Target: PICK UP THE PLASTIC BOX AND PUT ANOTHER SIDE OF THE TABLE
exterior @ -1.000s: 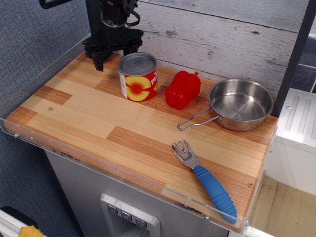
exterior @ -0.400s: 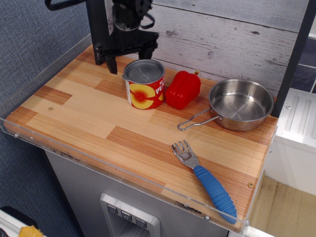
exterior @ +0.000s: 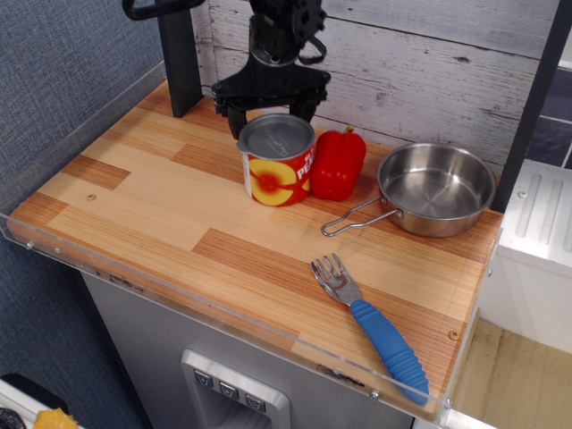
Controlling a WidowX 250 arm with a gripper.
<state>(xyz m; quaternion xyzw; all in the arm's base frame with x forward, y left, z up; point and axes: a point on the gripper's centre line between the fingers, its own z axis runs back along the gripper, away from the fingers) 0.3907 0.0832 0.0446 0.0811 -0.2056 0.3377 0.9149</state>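
The plastic box (exterior: 276, 172), a short can with a grey top and a red label with a yellow fruit, stands upright on the wooden table (exterior: 152, 206) at the back middle. It touches the red bell pepper (exterior: 338, 165) on its right. My black gripper (exterior: 271, 107) hangs just behind and above the can's top. Its fingers (exterior: 231, 112) are spread wide on either side of the can's back rim. I cannot tell whether they touch the can.
A steel pan (exterior: 436, 189) with a wire handle sits at the back right. A blue-handled fork (exterior: 375, 329) lies near the front right. A black post (exterior: 181, 58) stands at the back left. A clear acrylic rim (exterior: 223, 326) edges the table.
My gripper has moved right along the back of the table. The can has shifted right and slightly forward with it and now rests against the pepper.
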